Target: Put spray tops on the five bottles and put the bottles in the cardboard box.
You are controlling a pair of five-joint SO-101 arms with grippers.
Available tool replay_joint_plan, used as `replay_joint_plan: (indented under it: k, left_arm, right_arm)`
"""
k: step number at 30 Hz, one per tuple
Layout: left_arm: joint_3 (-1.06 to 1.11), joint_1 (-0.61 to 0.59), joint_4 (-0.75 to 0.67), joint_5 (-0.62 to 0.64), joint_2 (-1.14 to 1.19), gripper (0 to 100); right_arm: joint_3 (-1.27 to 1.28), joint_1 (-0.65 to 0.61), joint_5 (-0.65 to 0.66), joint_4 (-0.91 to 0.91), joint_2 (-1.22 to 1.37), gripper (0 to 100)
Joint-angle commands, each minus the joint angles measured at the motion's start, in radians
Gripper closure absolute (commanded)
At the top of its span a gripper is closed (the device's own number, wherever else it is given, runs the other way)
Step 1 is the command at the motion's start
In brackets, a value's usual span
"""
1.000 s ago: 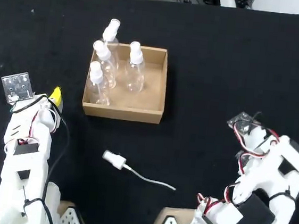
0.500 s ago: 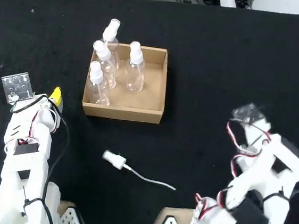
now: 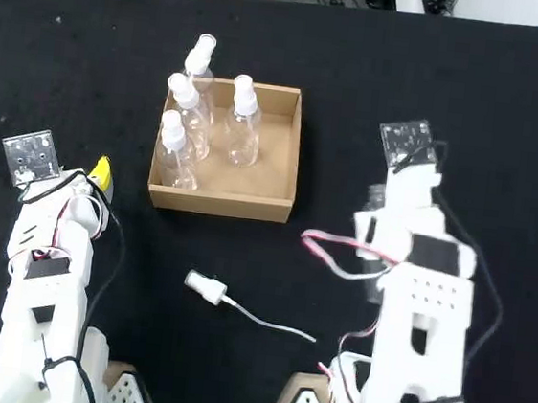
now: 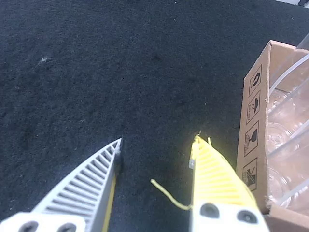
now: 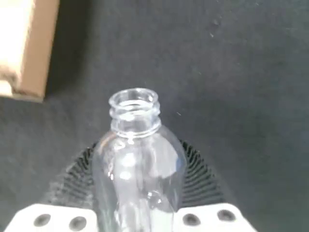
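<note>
Black cloth covers the table. My right gripper is clamped around the body of an uncapped clear bottle, whose open neck points away from the wrist, off to one side of the cardboard box. The loose spray top lies on the cloth in front of the box, well apart from that bottle, its tube trailing toward the right arm. Four capped bottles stand in the box. My left gripper sits partly open and empty, just beside the box wall.
</note>
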Motion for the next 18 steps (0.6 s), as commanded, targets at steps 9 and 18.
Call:
replay_joint_plan:
  k: [9, 18]
  left_arm:
    - [-0.001, 0.002, -0.002, -0.011, -0.014, 80]
    - [-0.292, -0.093, 0.440, -0.003, -0.014, 80]
  right_arm:
    - [0.363, 0.037, -0.216, -0.394, -0.242, 98.8]
    - [0.541, 0.032, -0.218, -0.445, -0.501, 98.8]
